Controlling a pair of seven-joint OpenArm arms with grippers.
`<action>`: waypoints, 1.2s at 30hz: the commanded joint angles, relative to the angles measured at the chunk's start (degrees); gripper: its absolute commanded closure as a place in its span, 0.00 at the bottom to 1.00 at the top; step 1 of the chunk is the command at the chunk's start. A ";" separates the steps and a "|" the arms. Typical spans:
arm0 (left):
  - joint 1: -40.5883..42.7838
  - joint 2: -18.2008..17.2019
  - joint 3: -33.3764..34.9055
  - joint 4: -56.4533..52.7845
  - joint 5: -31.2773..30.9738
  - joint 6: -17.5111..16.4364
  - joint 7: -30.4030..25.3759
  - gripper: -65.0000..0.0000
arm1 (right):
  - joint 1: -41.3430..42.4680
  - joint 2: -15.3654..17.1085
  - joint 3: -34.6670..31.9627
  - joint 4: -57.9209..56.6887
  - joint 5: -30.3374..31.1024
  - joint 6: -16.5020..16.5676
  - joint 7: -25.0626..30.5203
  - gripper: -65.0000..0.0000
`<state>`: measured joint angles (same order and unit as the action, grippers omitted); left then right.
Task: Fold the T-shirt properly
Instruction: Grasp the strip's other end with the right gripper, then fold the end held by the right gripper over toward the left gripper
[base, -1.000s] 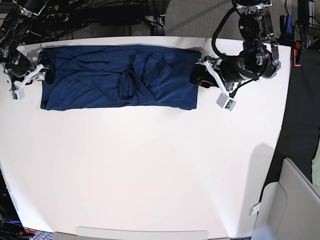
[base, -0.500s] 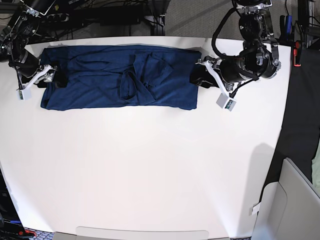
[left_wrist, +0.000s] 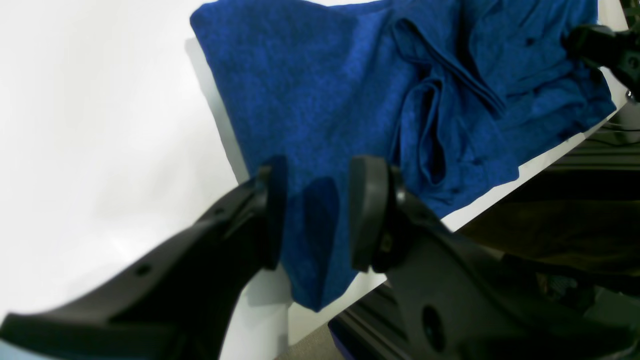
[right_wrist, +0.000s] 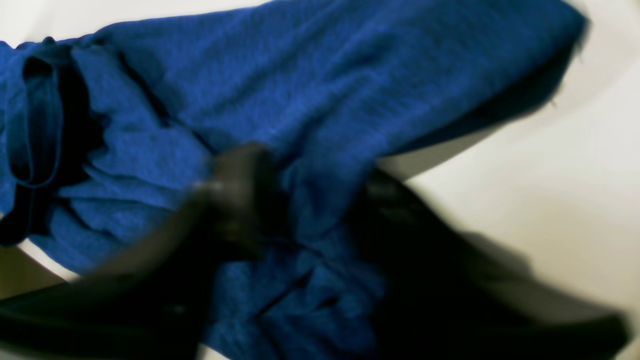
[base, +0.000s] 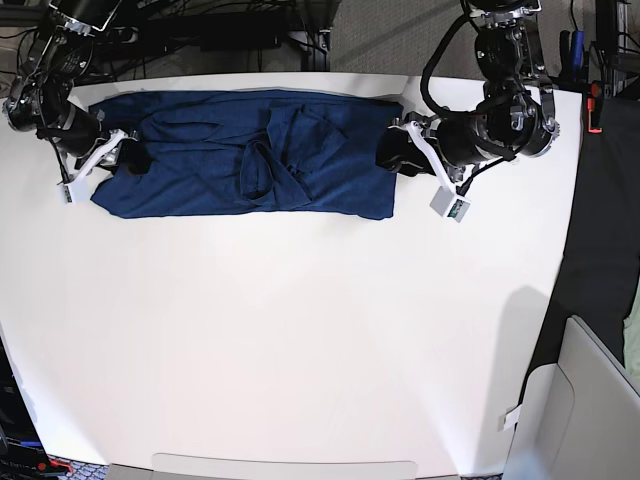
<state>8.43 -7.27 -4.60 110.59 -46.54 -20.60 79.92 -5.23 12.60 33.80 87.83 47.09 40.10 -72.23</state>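
Note:
The dark blue T-shirt (base: 200, 175) lies spread along the back of the white table (base: 300, 340), with sleeves and folds bunched at its middle. My right gripper (base: 133, 158) is over the shirt's left end. In the blurred right wrist view its jaws (right_wrist: 315, 200) stand apart with rumpled cloth (right_wrist: 325, 85) between them, and the shirt's edge is raised off the table. My left gripper (base: 388, 155) is at the shirt's right end. In the left wrist view its jaws (left_wrist: 312, 215) are apart, straddling flat cloth (left_wrist: 325, 90) near a corner.
The table's back edge (left_wrist: 500, 185) runs close behind the shirt, with dark frames and cables beyond it. A pale grey box (base: 590, 400) stands off the table's front right corner.
My right gripper has moved rightwards onto the shirt's left end, and that end has shifted a little right and bunched up. My left gripper has stayed in place.

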 joint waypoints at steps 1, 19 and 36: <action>-0.56 -0.16 -0.19 0.84 -0.88 -0.19 0.08 0.68 | 0.18 0.45 -0.09 0.30 -0.10 -0.10 -2.02 0.86; -0.47 0.37 -0.54 -1.44 -0.88 -0.19 0.08 0.68 | 4.84 -2.89 -6.07 6.89 23.81 -0.10 -5.44 0.99; 1.20 -2.45 -0.81 -6.89 -0.88 -0.19 -4.89 0.68 | 13.54 -21.60 -26.11 6.28 12.38 -0.10 -5.44 0.99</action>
<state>10.02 -9.41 -5.26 102.87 -46.63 -20.58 75.33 7.27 -9.34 7.62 93.49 58.22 39.68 -78.63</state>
